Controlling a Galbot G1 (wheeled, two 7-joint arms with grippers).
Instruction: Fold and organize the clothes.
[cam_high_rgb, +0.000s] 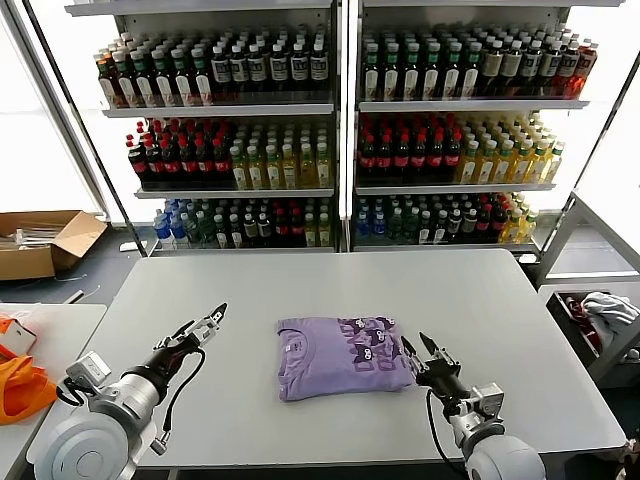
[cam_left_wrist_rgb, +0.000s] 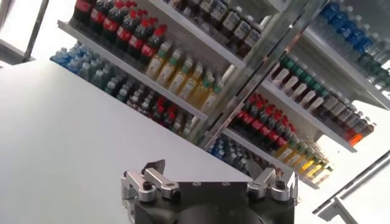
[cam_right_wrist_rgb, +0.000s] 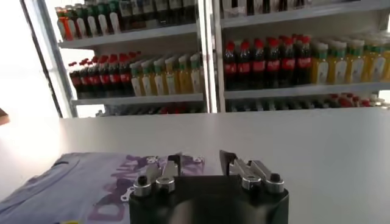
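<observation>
My T-shirt (cam_high_rgb: 343, 356) lies folded on the counter (cam_high_rgb: 300, 280); my right gripper (cam_high_rgb: 428, 356) (jaws partly open) touches its edge; my left gripper (cam_high_rgb: 212, 320) hovers apart, jaws wide.

shop | drink bottles (cam_high_rgb: 400, 150) on shelves (cam_high_rgb: 455, 105) | cardboard box (cam_high_rgb: 40, 243)

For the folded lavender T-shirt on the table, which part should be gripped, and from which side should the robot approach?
Probably the right short edge of the lavender T-shirt, approached from the robot's right. The shirt lies flat as a folded rectangle on the table, so only its layered edges offer something to pinch. The right tool, open, is already beside that edge; the left tool, also open, hovers apart on the shirt's left.
</observation>
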